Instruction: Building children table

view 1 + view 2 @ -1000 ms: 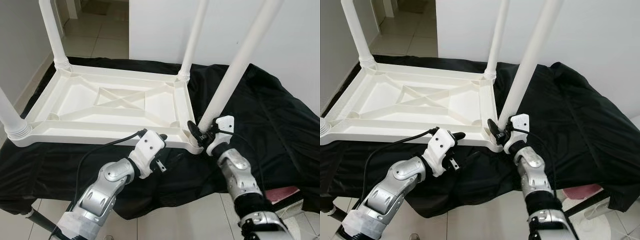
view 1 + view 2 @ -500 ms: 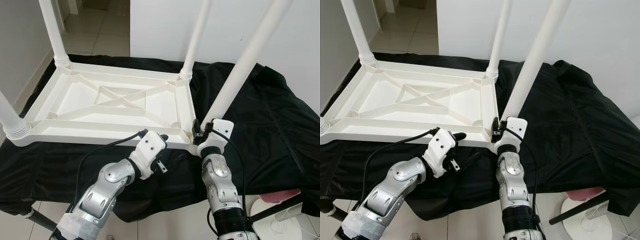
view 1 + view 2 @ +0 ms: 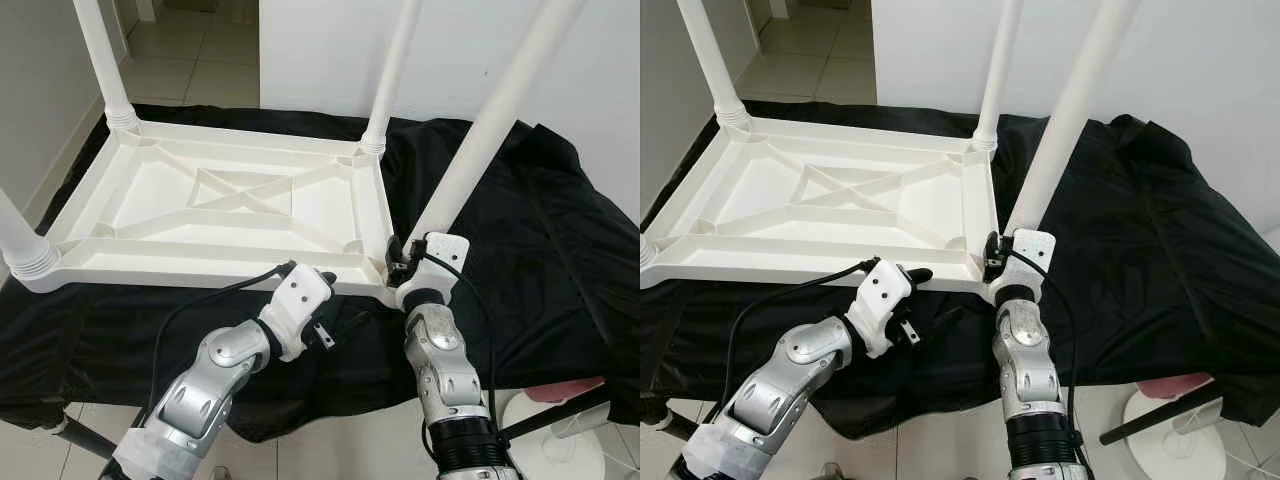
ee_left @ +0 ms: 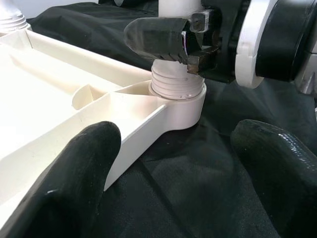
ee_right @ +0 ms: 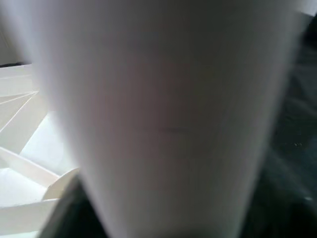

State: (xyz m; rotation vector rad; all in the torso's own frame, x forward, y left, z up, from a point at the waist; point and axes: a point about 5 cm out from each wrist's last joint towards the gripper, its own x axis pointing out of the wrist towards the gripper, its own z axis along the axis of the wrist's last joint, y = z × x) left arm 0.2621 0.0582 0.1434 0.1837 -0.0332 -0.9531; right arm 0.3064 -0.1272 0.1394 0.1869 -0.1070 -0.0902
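White plastic children's table lies upside down, four legs in. Right gripper squeezes round white leg at 4 o'clock; left gripper waits wide open, holding nothing.

The upside-down children's table is plain white plastic all over, its ribbed underside crossed by an X of white struts. Its legs are the same white, with ridged rings at their bases. The cloth beneath it is solid black, creased and slightly glossy. Both arms are silver metal with white wrist housings; the left end effector has matte black fingers. The floor tiles are pale beige and the wall is white.
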